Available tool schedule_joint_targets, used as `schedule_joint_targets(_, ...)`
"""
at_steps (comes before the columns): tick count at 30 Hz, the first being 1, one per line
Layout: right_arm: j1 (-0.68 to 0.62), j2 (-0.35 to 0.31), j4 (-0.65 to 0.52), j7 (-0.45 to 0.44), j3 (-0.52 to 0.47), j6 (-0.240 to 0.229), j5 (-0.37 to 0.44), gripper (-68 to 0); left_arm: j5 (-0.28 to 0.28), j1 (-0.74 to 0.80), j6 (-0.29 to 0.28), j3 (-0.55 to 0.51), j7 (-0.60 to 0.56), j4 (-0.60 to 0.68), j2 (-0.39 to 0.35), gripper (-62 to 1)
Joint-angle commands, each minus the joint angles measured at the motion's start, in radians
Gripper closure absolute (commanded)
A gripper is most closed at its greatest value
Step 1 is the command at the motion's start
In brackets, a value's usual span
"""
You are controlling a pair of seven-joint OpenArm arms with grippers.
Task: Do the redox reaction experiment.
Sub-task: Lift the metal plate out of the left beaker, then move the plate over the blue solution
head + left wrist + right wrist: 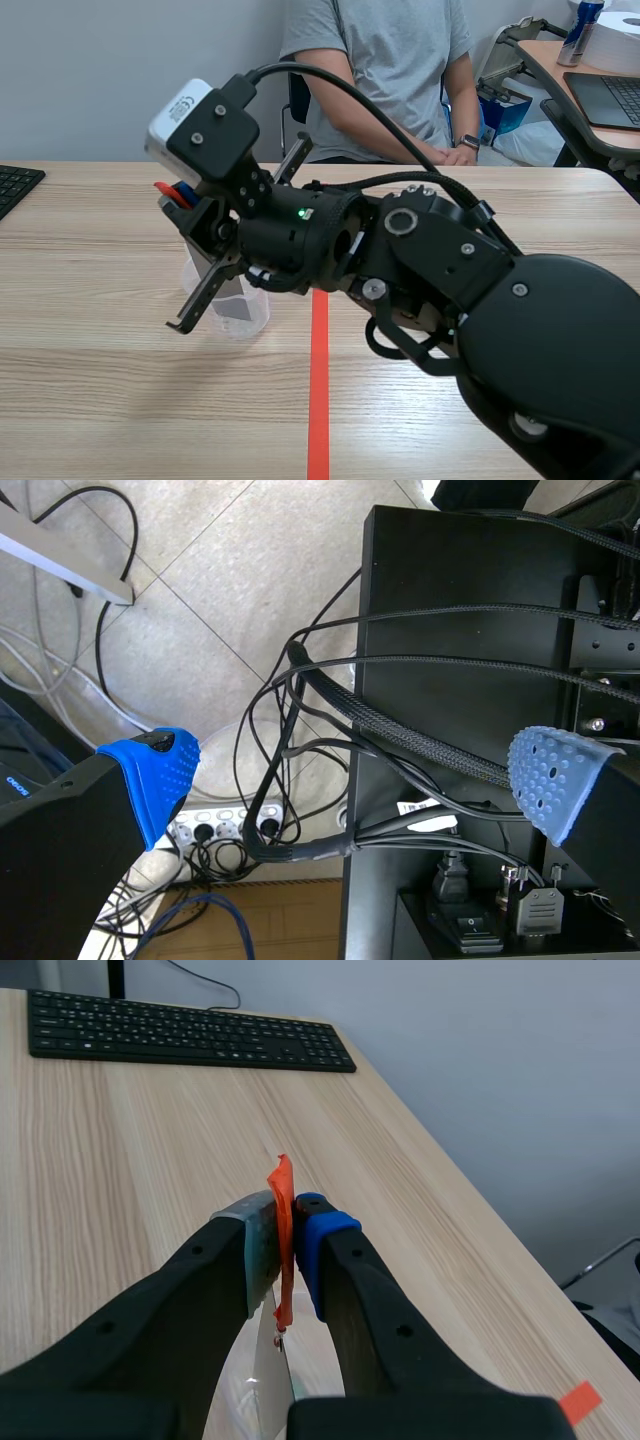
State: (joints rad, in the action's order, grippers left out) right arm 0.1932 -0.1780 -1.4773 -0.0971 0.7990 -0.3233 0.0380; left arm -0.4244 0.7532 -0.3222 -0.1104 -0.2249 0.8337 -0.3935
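Observation:
My right gripper reaches from the right across the table's middle and hovers over a clear plastic beaker. It is shut on a thin orange-red strip, pinched between the grey and blue pads. A thin shiny piece hangs from the strip down into the beaker under the fingers. My left gripper stands open with nothing between its blue pads. It faces a floor with cables and a black cabinet. The left arm does not show in the scene view.
A person sits across the table, hands near the far edge. A black keyboard lies far ahead of the right gripper, at the table's left edge. The big right arm covers the table's right half.

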Motion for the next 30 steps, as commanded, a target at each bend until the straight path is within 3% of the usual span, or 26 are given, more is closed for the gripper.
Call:
schedule_joint_targets(1, 0.023, 0.001, -0.035, 0.002, -0.026, -0.015, 0.031, -1.5, -0.002, 0.005, -0.005, 0.000, -0.011, 0.013, -0.001, -62.3)
schedule_joint_targets(5, 0.023, 0.001, -0.061, 0.046, -0.080, -0.068, 0.082, -1.5, -0.002, 0.005, -0.005, 0.000, -0.011, 0.013, -0.001, -62.3)
schedule_joint_targets(10, 0.024, 0.001, -0.094, 0.102, -0.141, -0.080, 0.137, -1.5, -0.002, 0.005, -0.005, 0.000, -0.011, 0.013, -0.001, -62.3)
schedule_joint_targets(12, 0.024, 0.001, -0.114, 0.123, -0.165, -0.119, 0.155, -1.5, -0.002, 0.005, -0.005, 0.000, -0.011, 0.013, -0.001, -62.3)
schedule_joint_targets(24, 0.023, 0.000, -0.314, 0.366, -0.307, -0.247, 0.297, -1.5, -0.002, 0.005, -0.006, 0.000, -0.019, 0.016, 0.000, -62.3)
schedule_joint_targets(30, 0.022, -0.040, -0.402, 0.438, -0.368, -0.254, 0.384, -1.5, -0.002, 0.005, -0.011, 0.000, -0.019, 0.016, -0.001, -62.3)
